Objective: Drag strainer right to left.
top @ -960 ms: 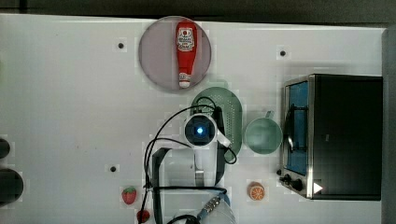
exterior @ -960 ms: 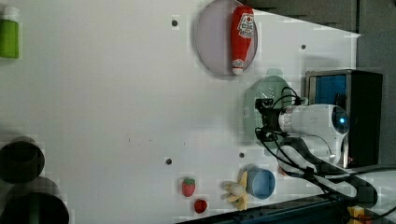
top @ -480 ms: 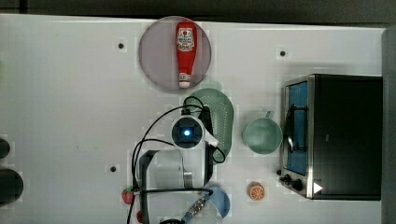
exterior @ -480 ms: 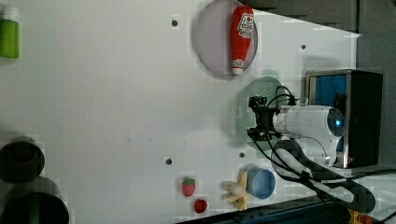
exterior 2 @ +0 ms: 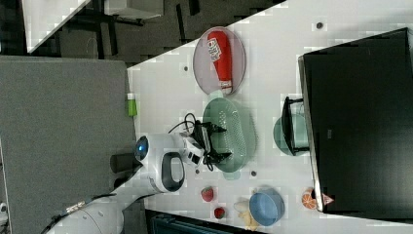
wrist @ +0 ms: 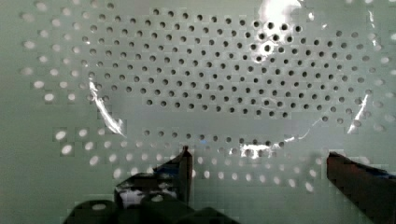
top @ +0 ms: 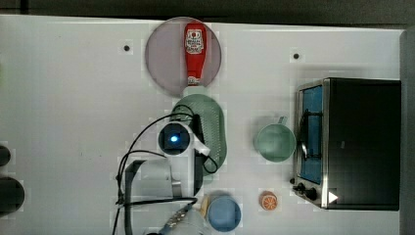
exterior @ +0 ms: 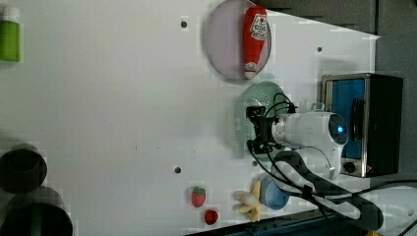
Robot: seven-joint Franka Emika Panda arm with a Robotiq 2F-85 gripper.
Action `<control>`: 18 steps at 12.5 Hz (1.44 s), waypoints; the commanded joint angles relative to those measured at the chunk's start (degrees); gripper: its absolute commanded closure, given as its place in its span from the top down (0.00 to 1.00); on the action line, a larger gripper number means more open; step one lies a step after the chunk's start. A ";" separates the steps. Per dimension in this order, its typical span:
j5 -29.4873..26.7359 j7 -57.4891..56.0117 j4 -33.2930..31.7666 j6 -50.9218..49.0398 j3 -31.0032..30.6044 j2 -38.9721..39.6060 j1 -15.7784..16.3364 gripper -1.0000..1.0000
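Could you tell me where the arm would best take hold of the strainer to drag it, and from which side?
Probably the strainer's long rim on the top view's left, taken from above. The oval bowl sits upright with a thin raised wall there, directly beneath the open gripper, with both fingers already inside the holed wall.

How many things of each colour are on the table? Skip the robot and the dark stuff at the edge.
Red: 3, ketchup bottle, strawberry, small red fruit
Green: 3, strainer, cup, green bottle
Blue: 1, bowl
Orange: 1, orange slice
Yellow: 1, banana
Grey-lilac: 1, plate
Black and silver: 1, toaster oven
Total: 11
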State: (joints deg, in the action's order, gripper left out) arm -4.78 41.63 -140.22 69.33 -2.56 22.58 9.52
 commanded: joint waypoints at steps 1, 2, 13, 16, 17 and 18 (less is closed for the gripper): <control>-2.77 6.64 3.49 -3.89 0.07 0.43 3.70 1.00; -3.61 9.45 4.41 -4.38 -0.09 0.89 4.85 1.00; -4.13 26.29 15.76 -7.59 -1.11 7.49 17.01 1.00; -6.26 26.58 19.25 -8.29 -1.40 9.47 19.39 1.00; -7.19 26.57 20.46 -8.55 -1.46 10.16 20.09 1.00; -8.22 26.67 21.60 -8.72 -1.46 10.79 20.83 1.00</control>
State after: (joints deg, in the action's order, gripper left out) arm -12.02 65.69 -119.74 59.98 -3.67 33.80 28.90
